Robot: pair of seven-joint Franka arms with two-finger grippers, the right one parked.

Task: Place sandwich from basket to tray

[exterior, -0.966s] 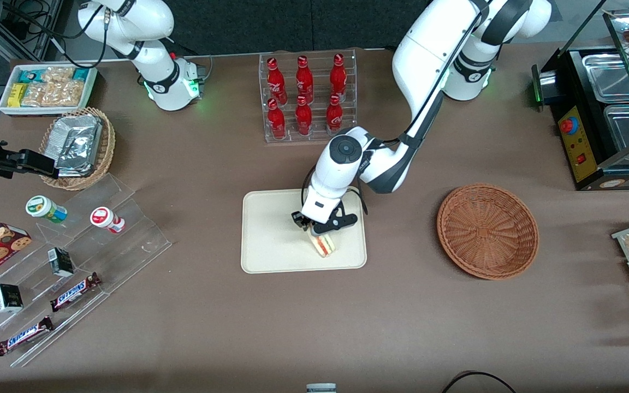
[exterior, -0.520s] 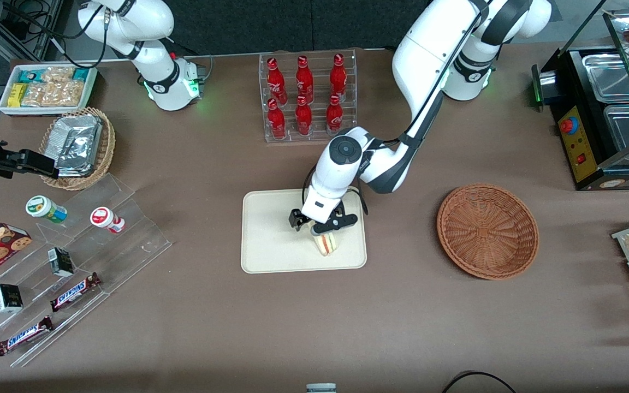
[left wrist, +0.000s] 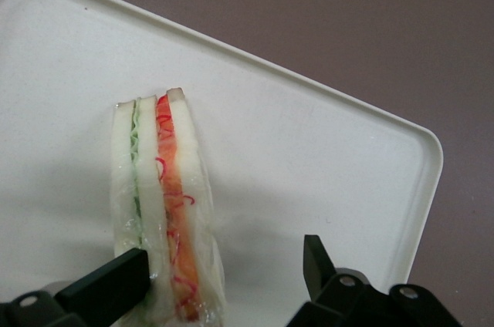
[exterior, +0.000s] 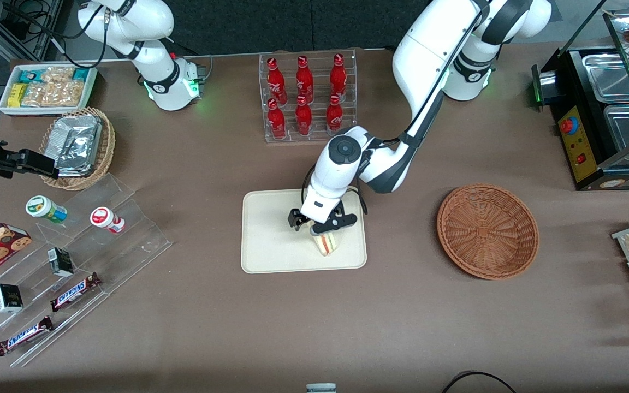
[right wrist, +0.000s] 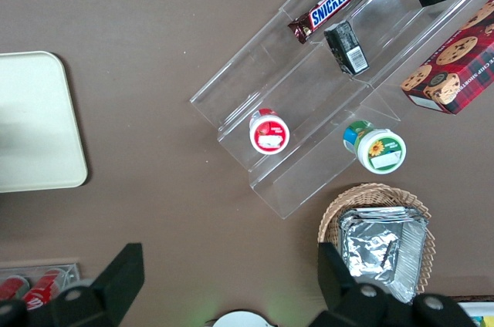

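Note:
The clear-wrapped sandwich (exterior: 325, 244) stands on its edge on the cream tray (exterior: 271, 240), at the tray's end toward the working arm. In the left wrist view the sandwich (left wrist: 158, 203) shows white bread with red, orange and green filling, resting on the tray (left wrist: 309, 150). My gripper (exterior: 320, 222) hangs just above it, open. The wedge's narrow end sits between the fingers in the gripper (left wrist: 224, 269), close against one black finger (left wrist: 104, 292) and well apart from the other. The reddish-brown basket (exterior: 487, 231) lies empty toward the working arm's end of the table.
A rack of red bottles (exterior: 304, 95) stands farther from the camera than the tray. A tan basket of foil packets (exterior: 77, 147) and a clear stepped stand with snacks (exterior: 74, 273) lie toward the parked arm's end. A black warmer (exterior: 604, 109) stands near the empty basket.
The fingers have spread much wider and lifted slightly. The sandwich has settled upright on the tray, no longer pinched.

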